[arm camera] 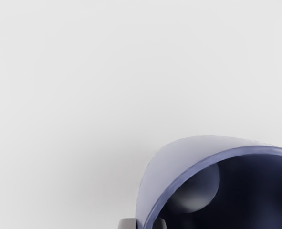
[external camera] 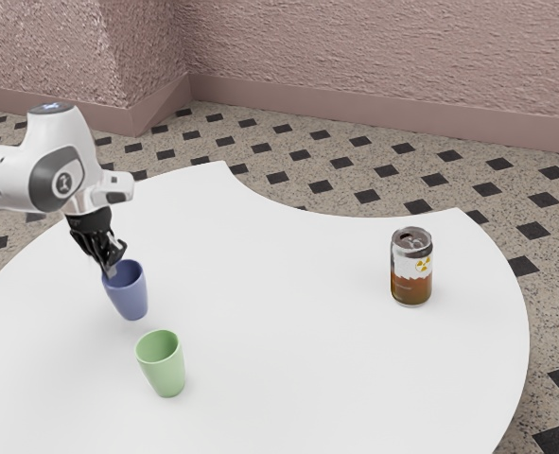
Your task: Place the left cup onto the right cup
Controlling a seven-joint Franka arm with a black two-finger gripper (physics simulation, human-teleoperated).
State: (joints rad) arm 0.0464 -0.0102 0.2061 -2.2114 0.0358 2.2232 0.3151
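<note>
My gripper (external camera: 112, 264) is at the exterior view's left, shut on the rim of a blue cup (external camera: 128, 292). One finger is inside the cup and the other outside its wall. The cup stands upright, mouth up, on the white table (external camera: 298, 312). A green cup (external camera: 161, 363) stands upright on the table, a little nearer the front edge and slightly to the right of the blue one, apart from it. In the wrist view the blue cup (arm camera: 217, 186) sits right under my hand, its dark inside open to the camera, with a fingertip (arm camera: 129, 223) against its outer wall.
A brown drink can (external camera: 410, 268) stands upright far off at the exterior view's right. The round table's edge curves close behind my arm and along the front. Around the table lies a tiled floor (external camera: 355, 161) with pink walls behind.
</note>
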